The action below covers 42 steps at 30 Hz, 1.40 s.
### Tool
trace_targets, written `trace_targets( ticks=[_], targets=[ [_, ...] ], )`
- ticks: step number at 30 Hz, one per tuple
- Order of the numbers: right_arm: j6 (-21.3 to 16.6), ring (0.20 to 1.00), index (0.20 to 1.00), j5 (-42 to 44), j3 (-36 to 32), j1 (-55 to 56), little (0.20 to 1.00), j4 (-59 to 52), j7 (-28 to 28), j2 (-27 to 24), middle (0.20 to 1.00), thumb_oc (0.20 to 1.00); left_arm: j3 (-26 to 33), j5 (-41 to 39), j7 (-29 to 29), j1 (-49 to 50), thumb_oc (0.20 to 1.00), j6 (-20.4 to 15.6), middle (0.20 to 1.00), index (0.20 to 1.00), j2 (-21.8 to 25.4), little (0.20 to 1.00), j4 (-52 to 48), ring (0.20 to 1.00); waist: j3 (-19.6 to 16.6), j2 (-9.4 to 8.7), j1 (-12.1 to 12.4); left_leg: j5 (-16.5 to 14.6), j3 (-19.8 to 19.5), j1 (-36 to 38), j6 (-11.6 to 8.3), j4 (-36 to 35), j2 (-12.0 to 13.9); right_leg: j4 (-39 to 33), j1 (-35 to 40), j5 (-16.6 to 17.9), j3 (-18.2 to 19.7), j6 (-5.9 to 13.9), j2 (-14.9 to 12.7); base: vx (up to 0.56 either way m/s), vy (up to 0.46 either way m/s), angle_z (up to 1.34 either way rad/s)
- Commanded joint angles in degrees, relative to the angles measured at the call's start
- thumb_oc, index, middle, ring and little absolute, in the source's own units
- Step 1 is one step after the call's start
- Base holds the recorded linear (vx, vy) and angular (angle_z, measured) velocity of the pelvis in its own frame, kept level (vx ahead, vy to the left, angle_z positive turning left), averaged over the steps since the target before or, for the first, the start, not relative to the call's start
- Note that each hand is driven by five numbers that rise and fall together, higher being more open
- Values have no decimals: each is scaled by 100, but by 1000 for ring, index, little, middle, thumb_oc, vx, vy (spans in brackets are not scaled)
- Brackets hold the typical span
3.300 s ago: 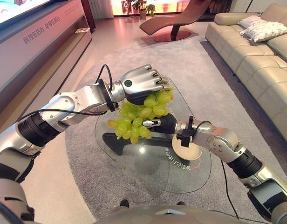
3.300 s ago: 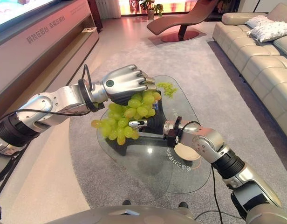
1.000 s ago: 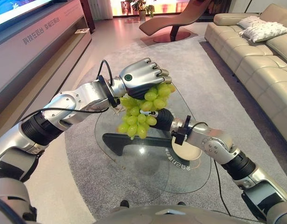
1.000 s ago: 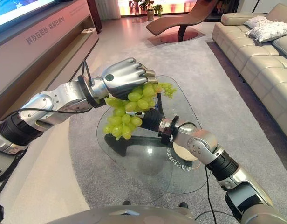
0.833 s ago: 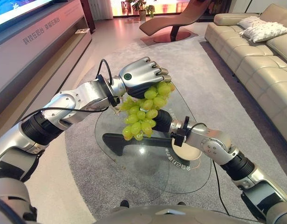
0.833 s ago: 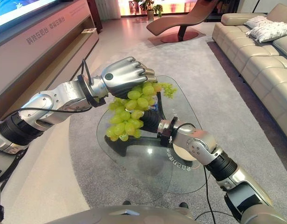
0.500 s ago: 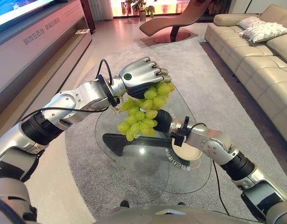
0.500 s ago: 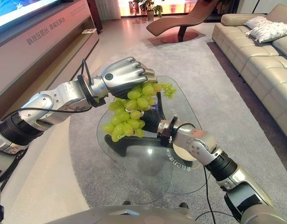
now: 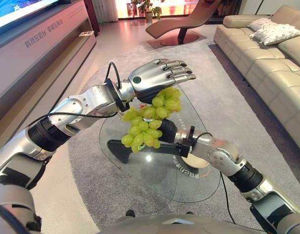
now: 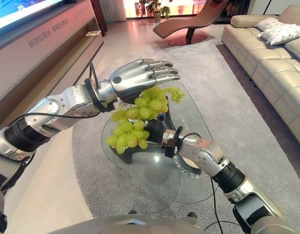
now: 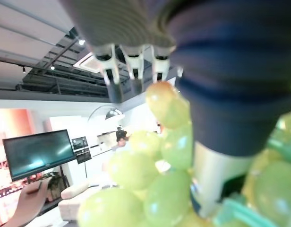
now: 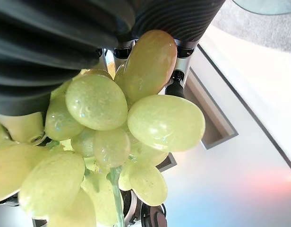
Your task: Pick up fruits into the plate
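Grey carpet (image 9: 223, 73), beige sofa (image 9: 267, 53), brown lounge chair (image 9: 181, 22)

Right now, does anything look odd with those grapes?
Yes. The bunch of green grapes hangs in mid-air above the glass table, not on the plate. The left hand is spread open over it, and the right hand is hidden behind the bunch.

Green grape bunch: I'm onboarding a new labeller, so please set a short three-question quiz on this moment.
1. True or false: the left hand has its fingers curled round the bunch of green grapes.
2. The round cream plate lies on: A the oval glass table; B the beige sofa; C the grey carpet.
3. Is the bunch on the plate yet?
Key: 1 false, its fingers are straight above the bunch; 2 A; 3 no, it hangs above the table.
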Motion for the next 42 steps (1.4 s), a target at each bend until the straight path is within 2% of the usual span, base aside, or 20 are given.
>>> trace_targets(
  ticks=[1,6,11,14,24,29,30,32,33,37,40,41,42],
  targets=[
    [-533,200,200,127,-493,-259,200,-418,125,212,200,200,486,-266,53,-159,1000,-18,1000,1000,126,1000,158,1000,55,-174,169,-780,319,413,182,39,-297,32,318,-456,-59,72,-46,0,0,0],
    [-641,200,200,132,-693,-61,200,-391,122,122,200,200,683,-373,57,134,1000,11,1000,1000,270,1000,174,1000,63,-168,174,-774,320,411,181,39,-293,32,314,-450,-65,74,-48,0,0,0],
    [-888,200,200,-24,-1059,339,200,-313,154,22,200,200,1138,-519,204,791,1000,-7,1000,1000,450,1000,273,1000,69,-159,181,-768,332,410,182,39,-283,32,306,-439,-69,77,-49,0,0,0],
    [-1121,200,200,-132,-1495,813,200,-196,229,-43,200,200,1728,-644,286,1622,1000,-114,1000,1000,467,1000,404,1000,102,-162,203,-766,342,418,188,39,-269,32,303,-429,-80,80,-58,0,0,0],
    [-1640,200,200,-244,-2524,1804,200,431,504,-4,200,200,2941,-1161,229,3609,1000,-105,1000,1000,74,1000,1102,1000,222,-165,220,-835,349,506,182,39,-225,32,372,-487,-112,91,-54,48,0,0],
    [-1714,200,200,-422,-2867,2063,200,694,445,71,200,200,3288,-1489,116,4242,1000,137,1000,1000,-226,1000,1356,1000,269,-183,217,-841,334,522,170,39,-204,32,380,-495,-129,93,-53,53,-9,1],
    [-1769,200,200,-522,-2976,2132,200,833,394,92,200,200,3408,-1805,57,4432,1000,237,1000,1000,-309,1000,1515,1000,310,-187,224,-837,323,525,166,39,-198,32,383,-497,-137,87,-49,54,-16,1],
    [-1804,200,200,-581,-3020,2146,200,918,382,92,200,200,3457,-1955,35,4515,1000,270,1000,1000,-347,1000,1610,1000,329,-189,229,-835,318,523,163,39,-194,32,382,-500,-139,86,-48,18,-7,1],
    [-1910,200,200,-797,-3139,2210,200,1088,240,76,200,200,3549,-2423,-39,4752,1000,375,1000,1000,-514,1000,1899,1000,400,-192,246,-827,307,498,153,46,-184,32,362,-500,-137,82,-44,10,-31,2],
    [-2081,200,200,-1182,-3274,2187,200,1371,-32,-6,200,200,3518,-2838,-57,4949,1000,565,1000,1000,-726,1000,2308,1000,547,-184,250,-815,274,422,138,79,-172,55,284,-485,-127,74,-33,-16,-24,3],
    [-2316,200,200,-1623,-3333,2040,200,1704,-480,-168,200,200,3305,-3228,41,5039,1000,760,1000,1000,-1042,1000,2932,1000,793,-153,259,-789,222,227,127,146,-161,143,80,-485,-102,56,-27,-122,-43,7],
    [-2341,200,200,-1647,-3342,2007,200,1753,-507,-194,200,200,3265,-3204,86,5050,1000,683,1000,1000,-1086,1000,3045,1000,828,-152,259,-782,216,197,126,156,-162,163,44,-487,-94,55,-25,-137,-48,9],
    [-2418,200,200,-1862,-3320,1805,200,1946,-805,-324,200,200,3062,-3438,197,5000,1000,809,1000,1000,-1226,1000,3388,1000,1010,-133,263,-774,177,27,119,237,-162,259,-137,-499,-59,45,-30,-210,-66,11]
  ],
)
